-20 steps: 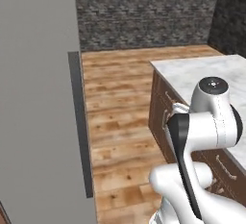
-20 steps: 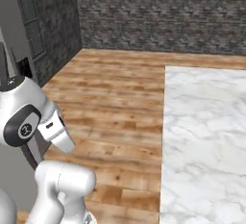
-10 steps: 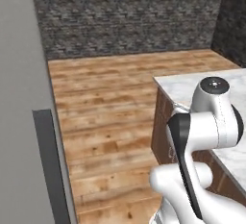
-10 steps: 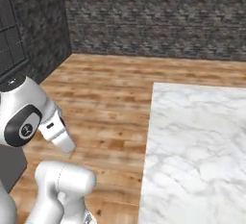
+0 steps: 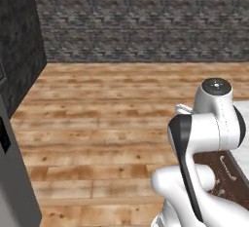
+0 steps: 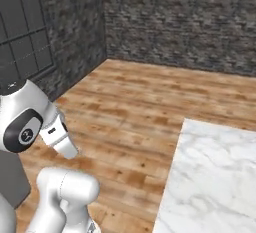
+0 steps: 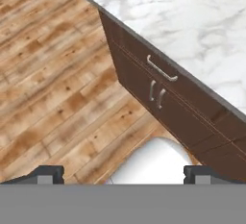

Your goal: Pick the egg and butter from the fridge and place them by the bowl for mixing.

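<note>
My gripper [image 7: 124, 174] stands open: its two dark fingertips [image 7: 46, 172] sit far apart at the bottom of the hand view with nothing between them. It looks down on wood floor and the corner of a marble counter. A grey slab at the lower left of the left base view looks like an edge of the fridge [image 5: 13, 187]. The egg, the butter and the bowl are out of view. My white arm is folded close in front of the base [image 5: 209, 123].
A white marble counter [image 6: 215, 177] on dark brown cabinets with metal handles [image 7: 161, 86] lies to my right. Wood floor [image 5: 112, 104] stretches ahead to a dark stone wall [image 5: 146, 21]. A dark gridded panel [image 6: 25, 32] covers the left wall.
The whole picture has shifted, so the base has turned. The grey fridge panel has slid off to the left and the counter to the right. The arm keeps its pose, gripper still open.
</note>
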